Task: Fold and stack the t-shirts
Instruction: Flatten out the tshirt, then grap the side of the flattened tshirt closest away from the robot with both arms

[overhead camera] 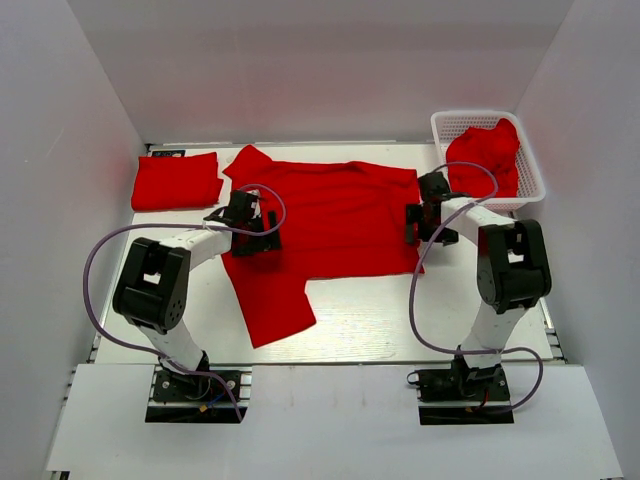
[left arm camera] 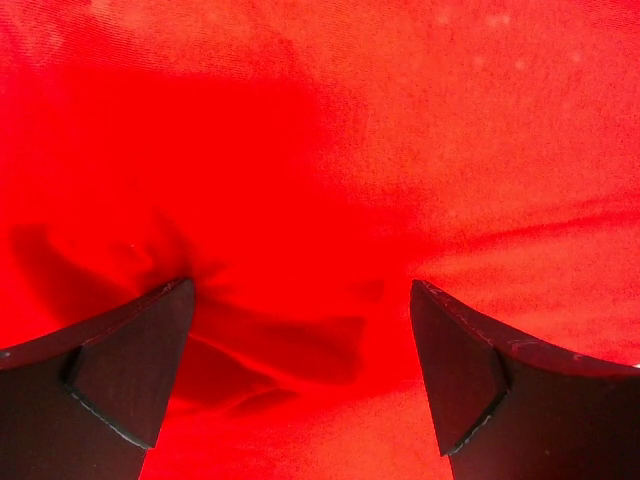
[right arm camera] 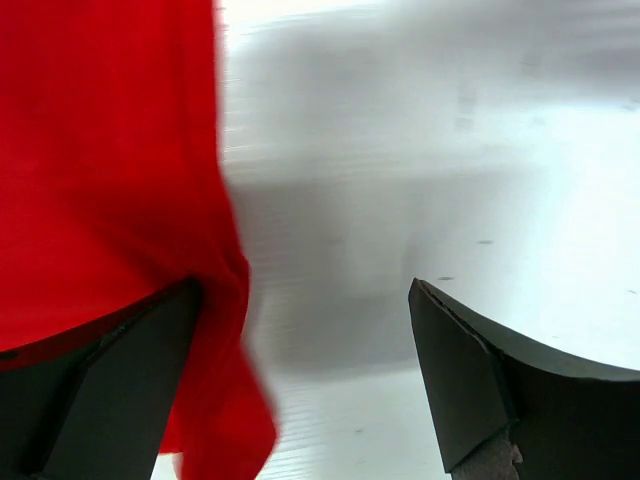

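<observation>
white table point(overhead camera: 380, 315), spread red t-shirt point(overhead camera: 340, 215), folded red t-shirt point(overhead camera: 176, 181), mesh basket point(overhead camera: 478, 117)

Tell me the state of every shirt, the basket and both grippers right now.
spread t-shirt: laid out flat on the table, not yet folded.
folded t-shirt: folded, lying at the far left.
crumpled t-shirt: bunched up in the basket.
white mesh basket: upright at the far right.
left gripper: open, over the spread t-shirt.
right gripper: open, at the spread t-shirt's right edge.
</observation>
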You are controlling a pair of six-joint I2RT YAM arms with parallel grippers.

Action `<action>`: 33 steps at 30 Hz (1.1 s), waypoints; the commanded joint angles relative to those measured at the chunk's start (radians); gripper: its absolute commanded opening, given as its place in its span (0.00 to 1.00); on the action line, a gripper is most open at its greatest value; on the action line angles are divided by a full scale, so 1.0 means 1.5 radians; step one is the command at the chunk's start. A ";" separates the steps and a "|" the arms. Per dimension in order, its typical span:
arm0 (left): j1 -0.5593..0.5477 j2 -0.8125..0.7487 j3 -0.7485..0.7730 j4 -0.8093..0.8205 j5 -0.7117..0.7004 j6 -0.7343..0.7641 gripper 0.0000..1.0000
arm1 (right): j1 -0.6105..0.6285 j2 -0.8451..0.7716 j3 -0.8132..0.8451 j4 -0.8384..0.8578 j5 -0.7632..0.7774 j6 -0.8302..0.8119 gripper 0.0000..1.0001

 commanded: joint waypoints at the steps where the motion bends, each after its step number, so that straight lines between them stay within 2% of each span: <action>1: 0.007 0.027 -0.041 -0.090 -0.059 -0.003 1.00 | -0.041 -0.023 -0.014 -0.007 0.030 0.013 0.90; 12: 0.007 0.034 0.004 -0.111 -0.061 0.012 1.00 | -0.133 -0.055 0.020 -0.031 0.040 -0.013 0.90; 15: 0.000 0.007 0.032 -0.128 -0.055 0.018 1.00 | -0.136 -0.085 0.012 -0.030 -0.058 -0.034 0.90; 19: 0.000 -0.063 0.046 -0.144 -0.022 0.024 1.00 | -0.133 -0.182 -0.034 0.012 -0.171 -0.038 0.90; 20: 0.000 -0.081 0.053 -0.160 -0.022 0.024 1.00 | -0.132 -0.193 -0.061 0.023 -0.249 -0.036 0.90; 25: 0.000 -0.171 0.045 -0.226 -0.016 -0.003 1.00 | -0.112 -0.271 -0.123 0.086 -0.370 -0.005 0.90; 28: 0.000 -0.217 0.005 -0.272 0.011 -0.028 1.00 | -0.088 -0.285 -0.161 0.102 -0.411 -0.003 0.90; 33: -0.006 -0.302 -0.083 -0.339 0.075 -0.058 1.00 | -0.072 -0.318 -0.205 0.132 -0.390 0.021 0.90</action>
